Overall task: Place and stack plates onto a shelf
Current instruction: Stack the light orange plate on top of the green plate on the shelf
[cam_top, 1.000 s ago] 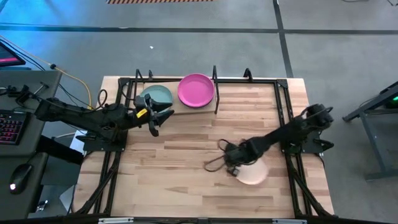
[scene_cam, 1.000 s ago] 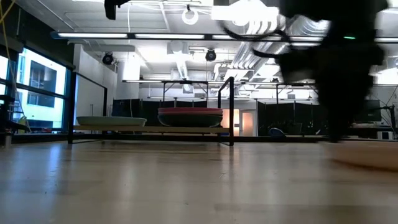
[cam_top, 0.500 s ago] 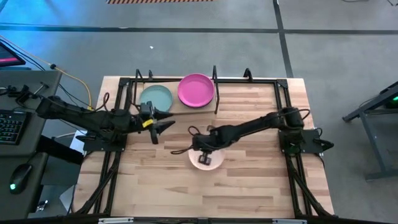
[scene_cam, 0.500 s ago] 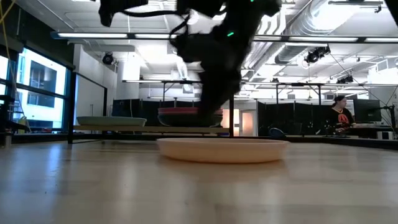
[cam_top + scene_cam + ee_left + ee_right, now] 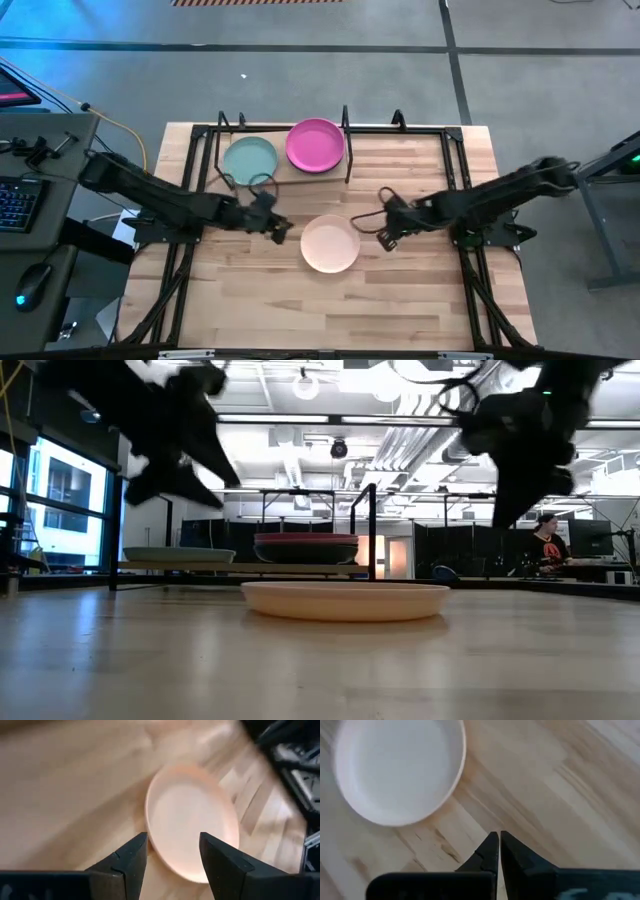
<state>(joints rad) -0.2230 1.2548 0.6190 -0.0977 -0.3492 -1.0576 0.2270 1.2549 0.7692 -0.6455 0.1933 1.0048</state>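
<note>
A light pink plate [image 5: 330, 243] lies flat on its base in the middle of the tabletop; it also shows in the low view [image 5: 345, 600]. My left gripper [image 5: 283, 229] hovers open just to its left, and the plate's rim [image 5: 155, 827] lies ahead of the open fingers [image 5: 172, 840]. My right gripper [image 5: 383, 236] is shut, a little to the plate's right [image 5: 499, 836], touching nothing. On the shelf [image 5: 285, 178] at the far edge rest a light teal plate [image 5: 250, 158] and a magenta plate [image 5: 316, 145].
Black upright dividers [image 5: 346, 140] stand beside the magenta plate. Black frame rods [image 5: 462, 180] run along the table's left and right sides. Bare wood lies between the pink plate and the near edge. A person [image 5: 548, 545] shows far back in the room.
The right gripper slid the pink plate from the table's right side to the middle, then drew back to the right, leaving it there. The left gripper moved from beside the shelf toward the near edge and right, up to the plate.
</note>
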